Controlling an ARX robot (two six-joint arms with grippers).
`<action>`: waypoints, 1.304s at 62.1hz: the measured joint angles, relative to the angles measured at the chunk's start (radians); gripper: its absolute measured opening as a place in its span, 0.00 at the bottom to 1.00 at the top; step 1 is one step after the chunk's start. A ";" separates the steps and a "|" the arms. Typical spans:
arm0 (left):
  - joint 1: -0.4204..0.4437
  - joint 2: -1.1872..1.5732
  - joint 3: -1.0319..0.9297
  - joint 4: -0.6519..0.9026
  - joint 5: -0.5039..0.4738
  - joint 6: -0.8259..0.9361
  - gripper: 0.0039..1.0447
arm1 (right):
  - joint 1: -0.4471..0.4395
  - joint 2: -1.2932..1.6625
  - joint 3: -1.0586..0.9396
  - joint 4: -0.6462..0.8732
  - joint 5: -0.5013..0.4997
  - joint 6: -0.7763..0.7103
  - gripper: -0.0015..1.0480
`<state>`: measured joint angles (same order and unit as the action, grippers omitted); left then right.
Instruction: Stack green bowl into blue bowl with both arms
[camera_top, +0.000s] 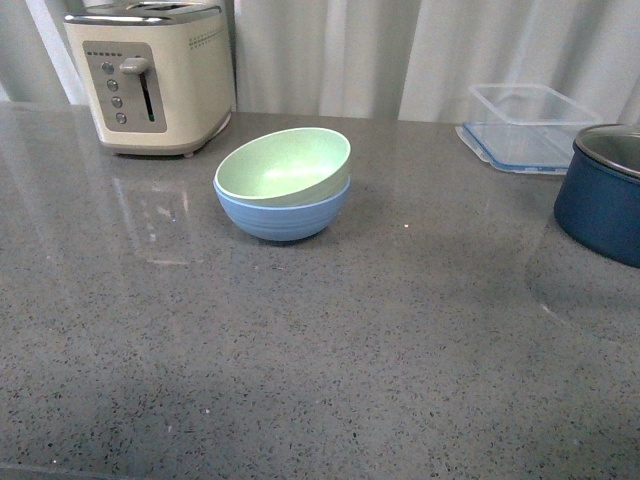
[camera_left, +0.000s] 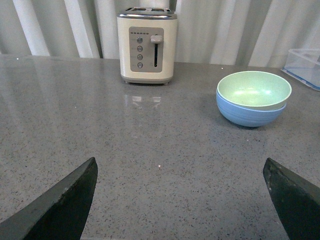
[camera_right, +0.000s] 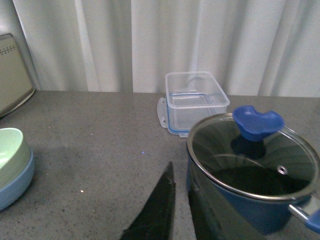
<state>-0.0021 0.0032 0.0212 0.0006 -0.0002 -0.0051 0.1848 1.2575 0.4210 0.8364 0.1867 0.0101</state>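
Your left gripper (camera_left: 180, 200) stands wide apart over bare countertop, its two dark fingertips (camera_left: 62, 202) low at either side of the left wrist view, holding nothing. Your right gripper (camera_right: 180, 210) has its fingers nearly together with only a thin slit between them, empty, just beside the dark blue pot (camera_right: 255, 185) with its glass lid (camera_right: 252, 157). You can see the green bowl (camera_top: 283, 166) nested inside the blue bowl (camera_top: 283, 214), tilted slightly, on the grey speckled counter (camera_top: 320, 350). Behind the bowls sits a cream toaster (camera_top: 150, 75); a clear plastic container (camera_top: 528, 125) rests near the curtain.
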 joint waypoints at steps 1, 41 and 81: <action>0.000 0.000 0.000 0.000 0.000 0.000 0.94 | -0.006 -0.013 -0.017 0.003 -0.005 -0.001 0.03; 0.000 0.000 0.000 0.000 0.000 0.000 0.94 | -0.182 -0.475 -0.346 -0.140 -0.182 -0.007 0.01; 0.000 0.000 0.000 0.000 0.000 0.000 0.94 | -0.182 -0.819 -0.416 -0.399 -0.185 -0.007 0.01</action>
<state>-0.0021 0.0032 0.0212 0.0006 -0.0006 -0.0048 0.0025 0.4381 0.0051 0.4370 0.0017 0.0032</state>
